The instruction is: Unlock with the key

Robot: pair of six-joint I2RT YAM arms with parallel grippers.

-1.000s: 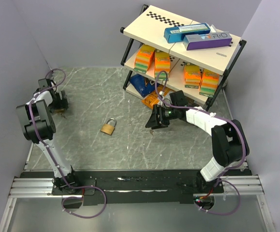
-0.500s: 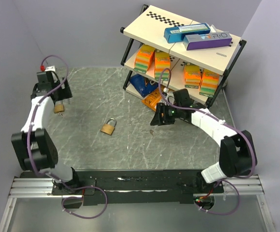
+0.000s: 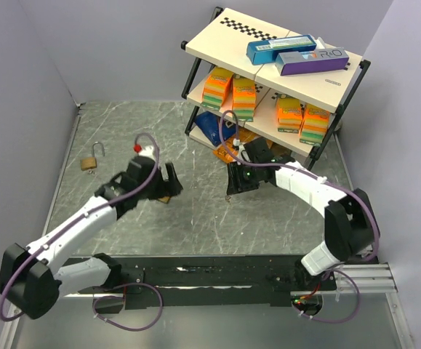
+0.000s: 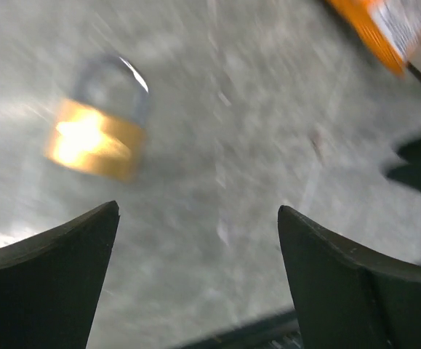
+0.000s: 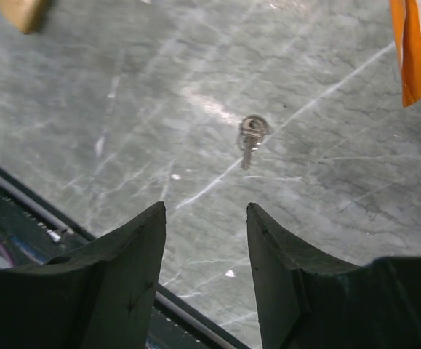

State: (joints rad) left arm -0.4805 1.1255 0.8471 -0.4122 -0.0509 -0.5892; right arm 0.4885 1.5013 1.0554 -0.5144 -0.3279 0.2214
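Observation:
The key [image 5: 250, 138], tiny and dark, lies flat on the grey marbled table just ahead of my right gripper [image 5: 206, 211], which is open and empty. From above, that gripper [image 3: 233, 185] points down near the shelf's foot. My left gripper [image 4: 197, 211] is open and empty too. A brass padlock [image 4: 94, 138] shows blurred on the table ahead and to its left. In the top view the left gripper [image 3: 172, 180] hovers mid-table and covers most of that padlock [image 3: 164, 198].
A second brass padlock [image 3: 90, 161] lies at the far left with its shackle raised. The shelf rack [image 3: 283, 73] with orange boxes stands at the back right. An orange packet [image 5: 417, 43] lies on the rack's bottom shelf, behind the key.
My left arm has swung from the far-left padlock across to the middle of the table, over the other padlock. My right gripper has shifted slightly left and its jaws have narrowed a little.

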